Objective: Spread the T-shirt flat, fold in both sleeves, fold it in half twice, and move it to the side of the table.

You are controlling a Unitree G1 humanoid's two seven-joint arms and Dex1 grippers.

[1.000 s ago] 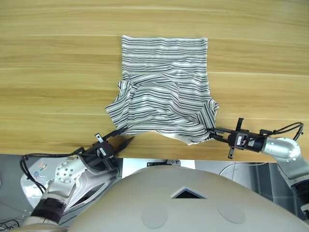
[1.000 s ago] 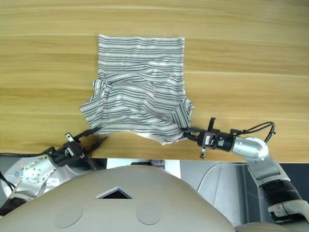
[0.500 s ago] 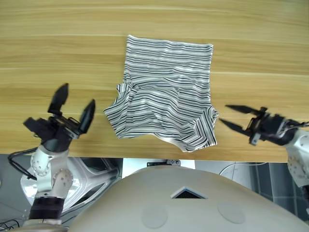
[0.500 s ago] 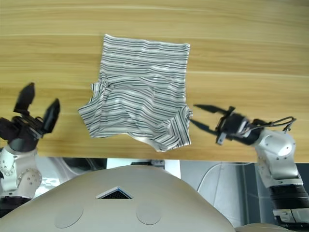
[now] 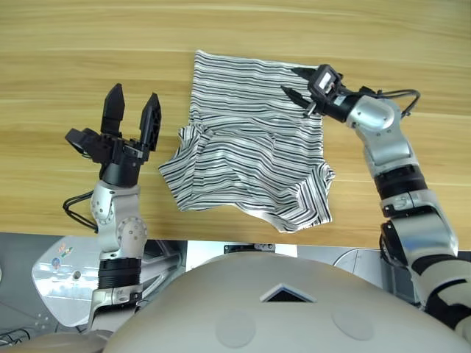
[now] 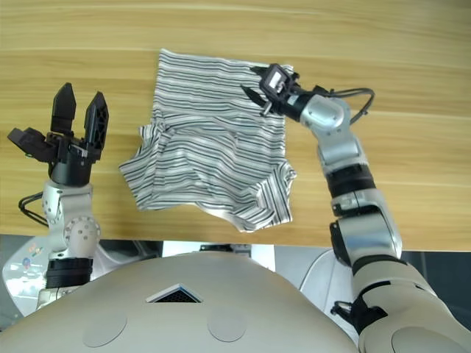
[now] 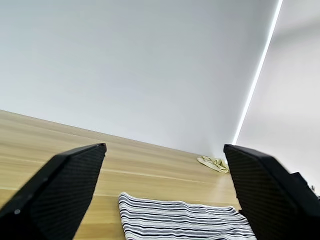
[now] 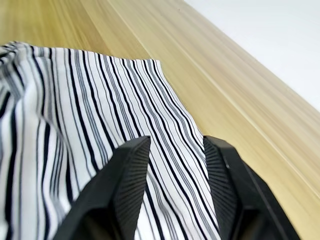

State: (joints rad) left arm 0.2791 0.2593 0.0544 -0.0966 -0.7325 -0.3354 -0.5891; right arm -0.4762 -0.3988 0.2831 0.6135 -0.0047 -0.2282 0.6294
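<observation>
Right claw [image 5: 291, 82] is hovering over the far right corner of the shirt [image 5: 250, 147], fingers parted; its wrist view is showing both ribbed pads [image 8: 127, 185] close above the stripes, contact unclear. Left claw [image 5: 133, 110] is standing upright, wide open, beside the shirt's left edge. The shirt is lying rumpled on the table [image 5: 73, 44]; the left wrist view is catching a pale object [image 7: 214, 163] near the far edge

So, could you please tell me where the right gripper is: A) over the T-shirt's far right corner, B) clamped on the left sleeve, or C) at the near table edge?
A: the right gripper is open over the far right corner of the T-shirt.
</observation>
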